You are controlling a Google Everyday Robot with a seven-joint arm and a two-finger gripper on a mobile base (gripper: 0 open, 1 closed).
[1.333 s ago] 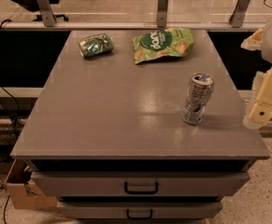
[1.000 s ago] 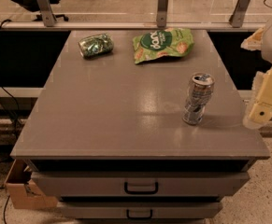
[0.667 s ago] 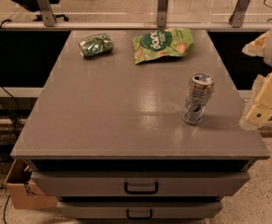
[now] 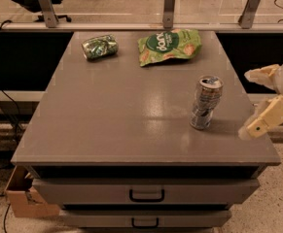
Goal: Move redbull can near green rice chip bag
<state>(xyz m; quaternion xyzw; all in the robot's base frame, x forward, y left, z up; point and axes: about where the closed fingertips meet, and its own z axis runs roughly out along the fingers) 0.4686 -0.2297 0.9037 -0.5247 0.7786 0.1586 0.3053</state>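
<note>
The redbull can stands upright on the grey table top, toward the right front. The green rice chip bag lies flat at the back of the table, right of centre, well behind the can. My gripper is at the right edge of the view, just off the table's right side and to the right of the can. Its cream fingers are spread apart and hold nothing.
A short green patterned can lies on its side at the back left. Below the table top are drawers with dark handles. A cardboard box sits on the floor at the lower left. A railing with posts runs behind the table.
My gripper has shifted a little to the left and down, closer to the table's right edge. The can and the bag have not moved.
</note>
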